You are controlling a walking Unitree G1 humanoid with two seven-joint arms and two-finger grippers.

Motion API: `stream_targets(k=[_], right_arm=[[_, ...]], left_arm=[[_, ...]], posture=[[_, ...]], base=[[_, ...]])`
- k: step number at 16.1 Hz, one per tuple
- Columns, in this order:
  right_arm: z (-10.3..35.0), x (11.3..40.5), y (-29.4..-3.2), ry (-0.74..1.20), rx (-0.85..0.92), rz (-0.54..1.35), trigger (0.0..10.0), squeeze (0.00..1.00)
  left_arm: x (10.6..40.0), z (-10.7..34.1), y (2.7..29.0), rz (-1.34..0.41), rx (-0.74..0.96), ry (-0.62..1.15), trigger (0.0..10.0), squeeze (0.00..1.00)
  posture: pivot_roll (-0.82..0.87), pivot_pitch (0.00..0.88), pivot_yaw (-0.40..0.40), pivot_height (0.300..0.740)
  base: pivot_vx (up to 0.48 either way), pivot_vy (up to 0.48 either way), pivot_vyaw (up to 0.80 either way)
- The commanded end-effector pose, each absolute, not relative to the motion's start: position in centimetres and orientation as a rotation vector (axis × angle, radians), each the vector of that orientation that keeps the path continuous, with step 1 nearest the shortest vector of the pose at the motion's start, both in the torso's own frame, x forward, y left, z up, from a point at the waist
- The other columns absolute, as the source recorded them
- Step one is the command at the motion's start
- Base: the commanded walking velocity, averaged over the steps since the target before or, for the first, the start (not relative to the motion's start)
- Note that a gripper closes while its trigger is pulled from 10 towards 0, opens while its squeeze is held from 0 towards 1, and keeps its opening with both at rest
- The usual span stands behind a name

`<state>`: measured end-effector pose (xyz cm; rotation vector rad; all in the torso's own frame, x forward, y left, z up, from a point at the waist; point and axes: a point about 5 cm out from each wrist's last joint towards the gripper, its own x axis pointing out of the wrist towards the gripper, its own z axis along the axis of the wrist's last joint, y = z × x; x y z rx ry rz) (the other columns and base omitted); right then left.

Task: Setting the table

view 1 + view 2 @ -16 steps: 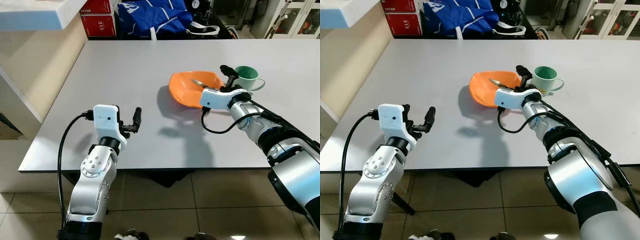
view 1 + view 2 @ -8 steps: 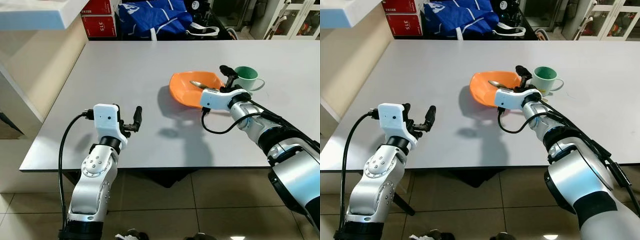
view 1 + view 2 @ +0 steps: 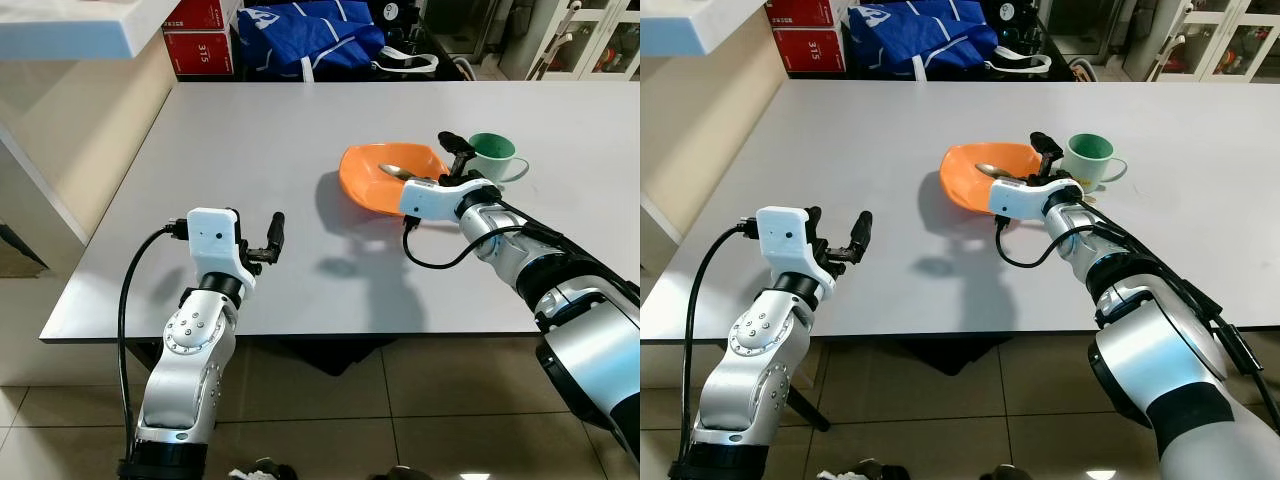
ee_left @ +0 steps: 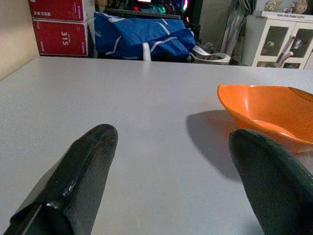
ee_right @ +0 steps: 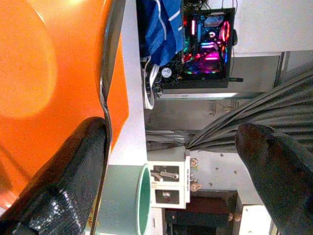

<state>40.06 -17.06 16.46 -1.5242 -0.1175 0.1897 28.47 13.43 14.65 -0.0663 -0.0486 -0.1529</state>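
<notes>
An orange bowl [image 3: 378, 185] sits right of centre on the grey table [image 3: 240, 130], with a metal spoon [image 3: 398, 171] lying inside it, handle towards my right gripper. A green mug [image 3: 493, 154] stands upright just right of the bowl. My right gripper [image 3: 455, 150] hovers open at the bowl's right rim, between bowl and mug. In the right wrist view the spoon handle [image 5: 108, 73] runs beside one finger [image 5: 63, 186], and the jaws stand wide apart. My left gripper [image 3: 258, 235] is open and empty above the table's front left part, well clear of the bowl [image 4: 274, 110].
A blue bag [image 3: 305, 35] and red boxes [image 3: 195, 40] lie beyond the table's far edge. A white counter [image 3: 70, 25] juts in at the upper left. The near table edge [image 3: 300, 335] runs below both arms, above the tiled floor.
The spoon's tip has settled slightly lower in the bowl. Both arms have stayed where they were.
</notes>
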Motion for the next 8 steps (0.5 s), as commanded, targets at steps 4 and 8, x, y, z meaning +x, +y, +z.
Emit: stream_targets(k=[4,8], right_arm=[[16.8,40.3,-16.9,-0.069,-1.391,0.203,10.0,0.0],[16.5,40.2,-15.8,-0.067,-1.368,0.305,10.0,0.0]], left_arm=[[28.6,14.6,13.7,-0.135,-0.072,-0.047,10.0,0.0],[28.6,14.6,13.6,-0.134,-0.075,-0.047,10.0,0.0]], posture=[[-0.14,0.035,0.012,0.74],[-0.14,0.036,0.01,0.74]], base=[[0.0,0.0,0.0],[0.0,0.0,0.0]])
